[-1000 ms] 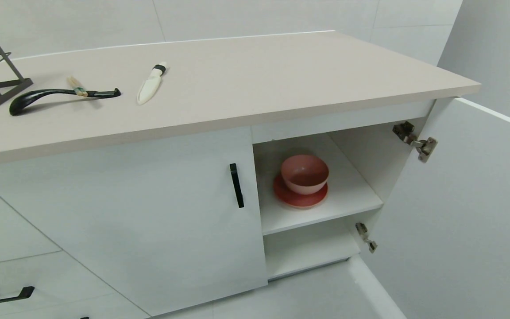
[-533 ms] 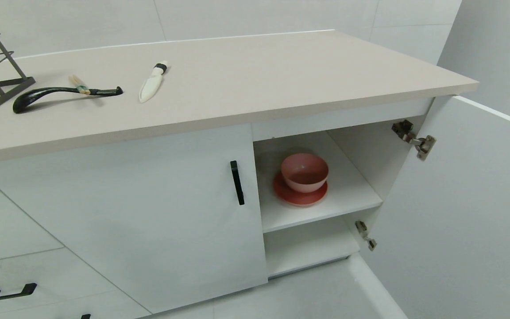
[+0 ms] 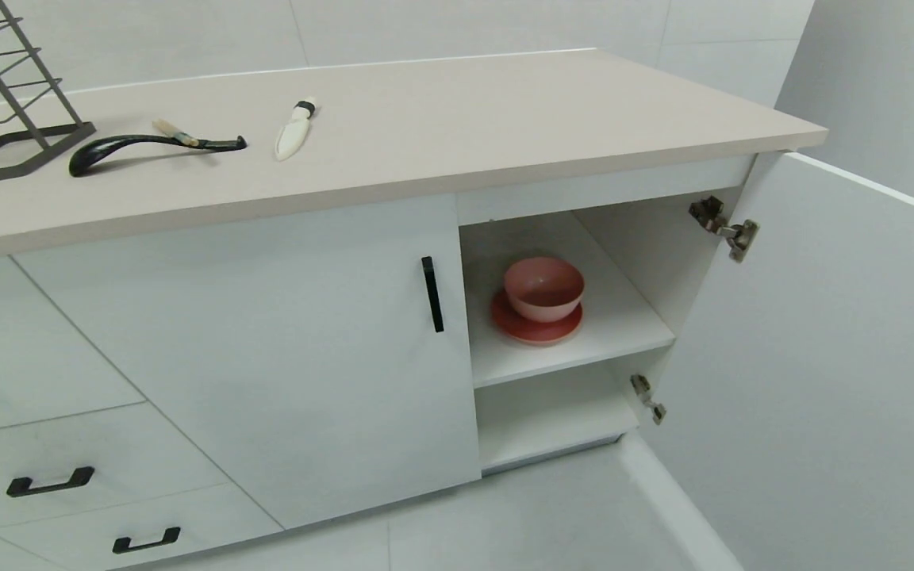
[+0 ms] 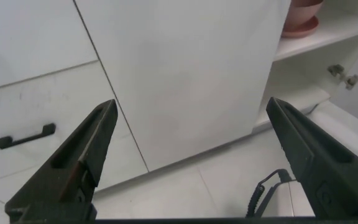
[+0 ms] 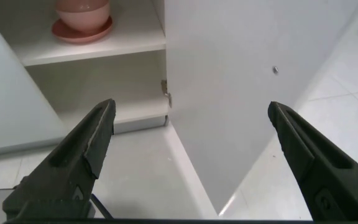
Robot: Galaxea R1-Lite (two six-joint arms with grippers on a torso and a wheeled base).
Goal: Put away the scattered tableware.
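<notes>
The pink plastic bowl (image 3: 543, 287) on a round red plate (image 3: 536, 331) is shelved, the black curved ladle (image 3: 147, 147) and white sheathed knife (image 3: 296, 131) wait on the beige counter (image 3: 465, 119), and the left pincer (image 4: 190, 109) and right pincer (image 5: 190, 109) gape empty.

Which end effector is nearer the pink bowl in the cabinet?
Right. The right end effector faces the open compartment below the pink bowl; the left end effector fronts the closed door.
</notes>
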